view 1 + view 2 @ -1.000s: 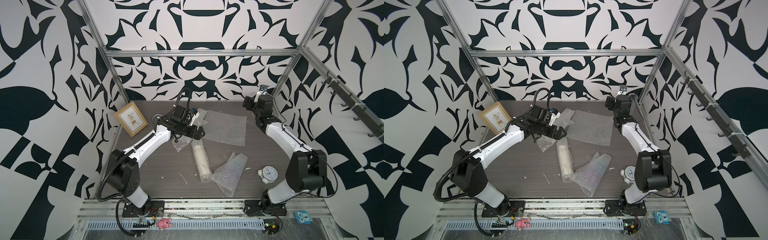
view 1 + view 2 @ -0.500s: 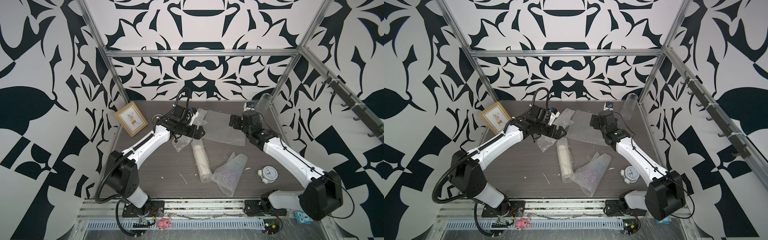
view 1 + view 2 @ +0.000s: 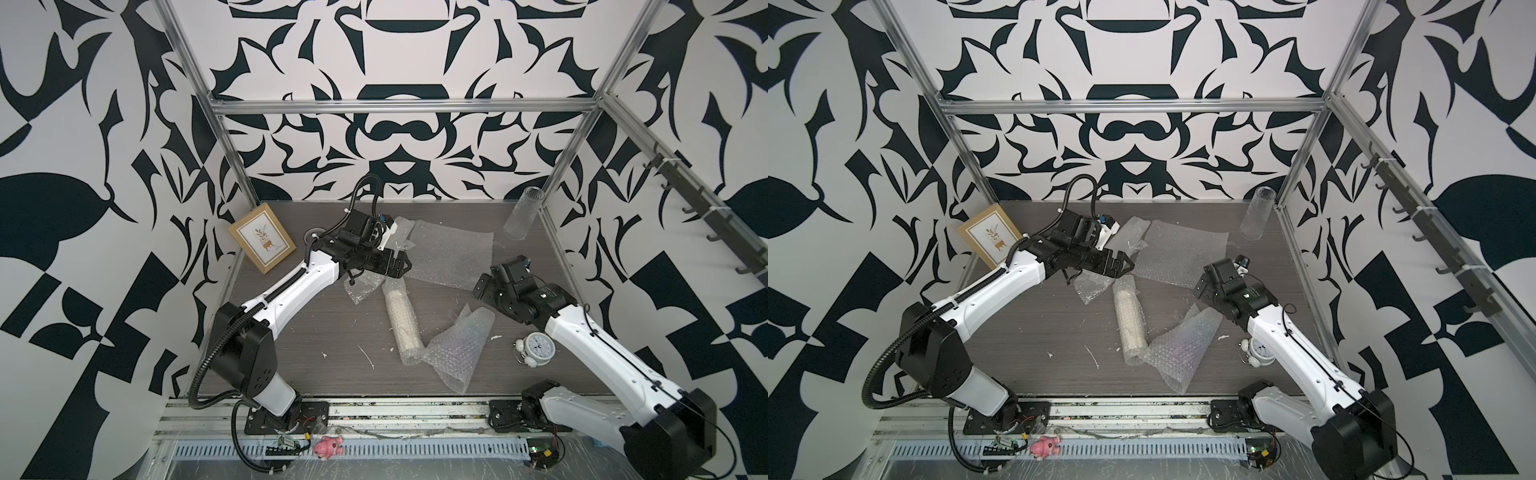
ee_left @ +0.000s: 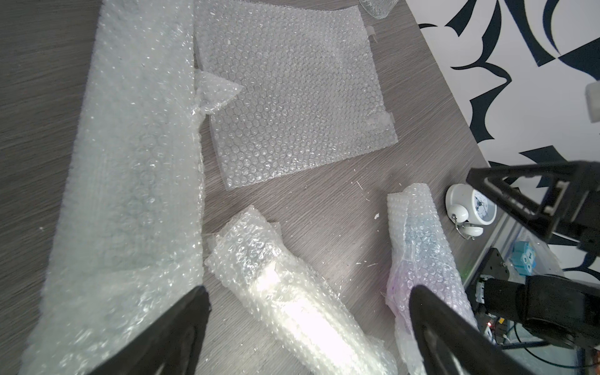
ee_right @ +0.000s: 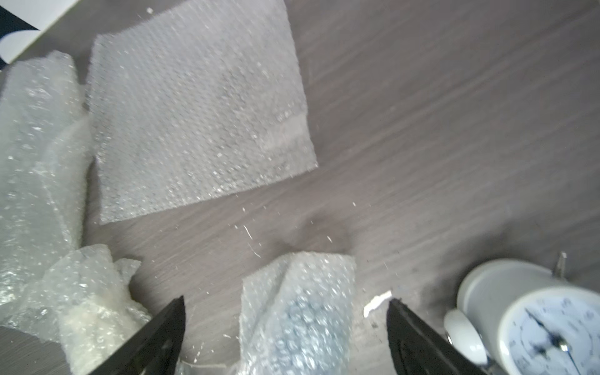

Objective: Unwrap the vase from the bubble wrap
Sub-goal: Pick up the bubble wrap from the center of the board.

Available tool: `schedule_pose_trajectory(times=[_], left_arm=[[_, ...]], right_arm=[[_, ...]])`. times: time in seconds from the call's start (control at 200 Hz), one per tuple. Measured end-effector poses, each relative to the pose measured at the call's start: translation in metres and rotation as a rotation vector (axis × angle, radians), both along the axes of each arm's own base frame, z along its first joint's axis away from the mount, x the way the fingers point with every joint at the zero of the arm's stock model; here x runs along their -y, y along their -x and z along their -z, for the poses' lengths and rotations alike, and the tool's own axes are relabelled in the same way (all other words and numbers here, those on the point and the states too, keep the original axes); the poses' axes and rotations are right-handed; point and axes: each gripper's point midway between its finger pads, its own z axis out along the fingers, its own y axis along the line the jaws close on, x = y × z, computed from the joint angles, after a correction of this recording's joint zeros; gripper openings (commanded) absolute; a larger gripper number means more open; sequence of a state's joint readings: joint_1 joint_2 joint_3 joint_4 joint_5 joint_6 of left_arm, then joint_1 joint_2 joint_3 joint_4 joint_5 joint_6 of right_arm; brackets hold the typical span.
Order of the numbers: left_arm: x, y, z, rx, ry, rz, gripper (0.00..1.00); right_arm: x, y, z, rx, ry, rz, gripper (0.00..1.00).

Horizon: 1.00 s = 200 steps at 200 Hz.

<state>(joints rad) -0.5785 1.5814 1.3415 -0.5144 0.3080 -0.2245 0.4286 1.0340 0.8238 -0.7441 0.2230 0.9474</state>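
Dark wood-grain table (image 3: 316, 332) | lay strewn with bubble wrap (image 3: 449, 253), one rolled bundle (image 3: 401, 320) | bore glass vase (image 3: 519, 212), alarm clock (image 3: 538, 347), picture frame (image 3: 262, 241)

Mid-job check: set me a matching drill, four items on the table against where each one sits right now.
Items:
1 glass vase
2 alarm clock
3 picture frame
4 wrapped roll

Places:
a centre, lying down
b far left corner, propped up
c far right corner
d right side, toward the front

Pairs: 1-c, 2-d, 3-b, 4-a
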Motion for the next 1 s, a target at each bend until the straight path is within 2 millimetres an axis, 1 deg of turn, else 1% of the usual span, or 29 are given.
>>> schedule_pose_trajectory(times=[0.065,0.17,0.275,0.395,0.515,0.715,1.0], left_arm=[[0.002,0.002,0.0,-0.006,0.006,0.004,0.99],[0.004,0.004,0.0,-0.008,0.008,0.01,0.99],[0.006,0.005,-0.001,-0.008,0.008,0.015,0.99],[0.007,0.006,-0.001,-0.007,0.007,0.017,1.0],[0.006,0.006,0.0,-0.007,0.007,0.016,1.0],[0.007,0.006,-0.001,-0.008,0.008,0.017,0.99],[0.008,0.007,-0.001,-0.007,0.007,0.021,1.0]], right_arm=[[0.0,0.017,0.01,-0.043,-0.035,0.023,0.98],[0.0,0.036,0.024,-0.099,-0.079,0.049,0.99],[-0.004,0.047,0.038,-0.155,-0.111,0.064,0.99],[-0.01,0.054,0.051,-0.213,-0.14,0.069,0.99],[-0.019,0.059,0.062,-0.252,-0.168,0.064,0.99],[-0.035,0.062,0.074,-0.284,-0.198,0.04,0.99],[-0.056,0.053,0.087,-0.29,-0.226,0.024,0.99]])
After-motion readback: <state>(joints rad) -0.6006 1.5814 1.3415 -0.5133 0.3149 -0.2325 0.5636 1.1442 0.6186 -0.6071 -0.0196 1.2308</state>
